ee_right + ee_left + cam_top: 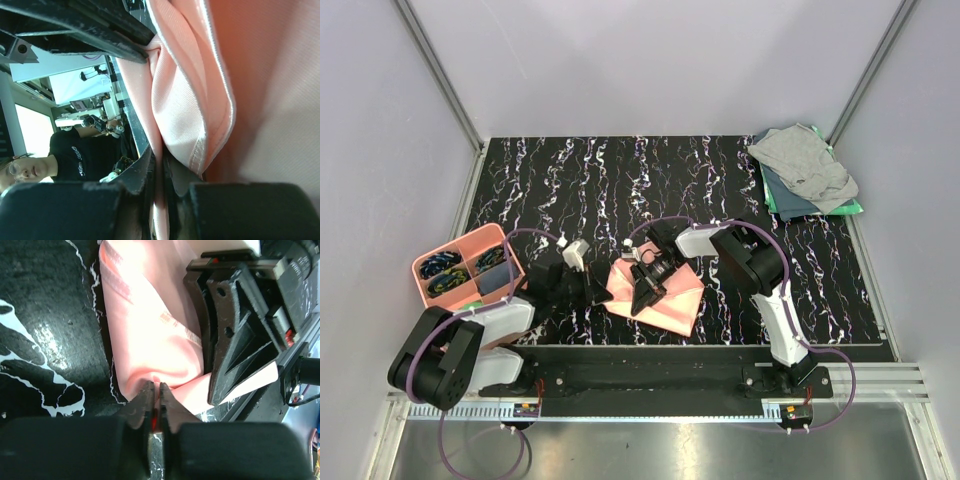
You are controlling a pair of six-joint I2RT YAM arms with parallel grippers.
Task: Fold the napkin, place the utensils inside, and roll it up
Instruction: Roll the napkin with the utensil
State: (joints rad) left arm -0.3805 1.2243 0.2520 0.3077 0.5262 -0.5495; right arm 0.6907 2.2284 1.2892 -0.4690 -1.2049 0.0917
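One napkin [678, 298]: salmon-pink, folded, lying on the black marbled table [570, 180] near its front edge, between the two arms.
Left gripper [156, 405]: fingers together, clamped on a bunched fold of the napkin, low over the table.
Right gripper [159, 172]: we see it pinched tight on a doubled hem of the same cloth.
Far right corner: grey cloth [805, 160] atop a green cloth [848, 209].
Left side: pink tray [450, 245], divided into compartments.

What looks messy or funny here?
The napkin looks lopsided. The left gripper and right gripper both pinch it, so it bunches into puffy folds instead of lying flat. At the far right corner, the grey cloth lies crumpled in a heap.
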